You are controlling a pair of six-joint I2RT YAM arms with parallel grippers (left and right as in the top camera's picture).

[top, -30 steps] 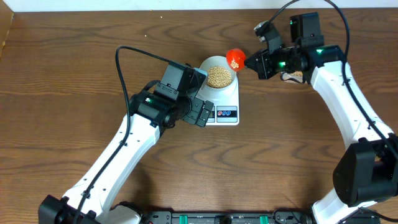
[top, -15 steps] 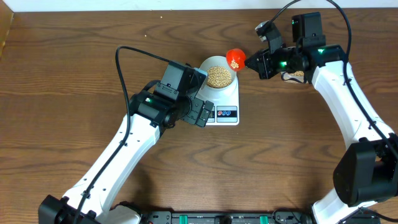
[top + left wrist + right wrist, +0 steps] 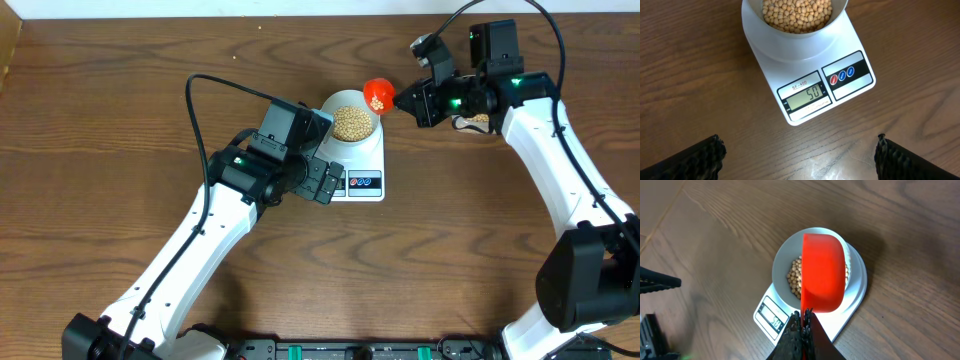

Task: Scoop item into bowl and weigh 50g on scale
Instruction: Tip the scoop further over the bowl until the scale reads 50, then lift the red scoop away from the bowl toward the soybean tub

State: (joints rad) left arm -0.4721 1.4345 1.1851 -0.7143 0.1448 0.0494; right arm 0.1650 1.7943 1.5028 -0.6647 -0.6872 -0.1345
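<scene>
The white scale [image 3: 362, 165] carries the pale bowl [image 3: 343, 101], which is filled with tan beans [image 3: 353, 123]. In the left wrist view the scale [image 3: 805, 75] shows 50 on its display [image 3: 806, 95], with the bowl [image 3: 790, 37] and beans [image 3: 796, 12] at the top. My right gripper [image 3: 405, 100] is shut on the handle of a red scoop [image 3: 377, 94] held at the bowl's right rim; in the right wrist view the gripper [image 3: 803, 320] holds the scoop [image 3: 823, 272] over the bowl [image 3: 782, 267]. My left gripper [image 3: 797, 155] is open and empty, above the scale's left edge.
Behind my right gripper a clear tub with beans [image 3: 478, 119] shows only partly, mostly hidden by the arm. Brown wooden table [image 3: 120, 120] all round. My left arm [image 3: 260, 170] lies just left of the scale.
</scene>
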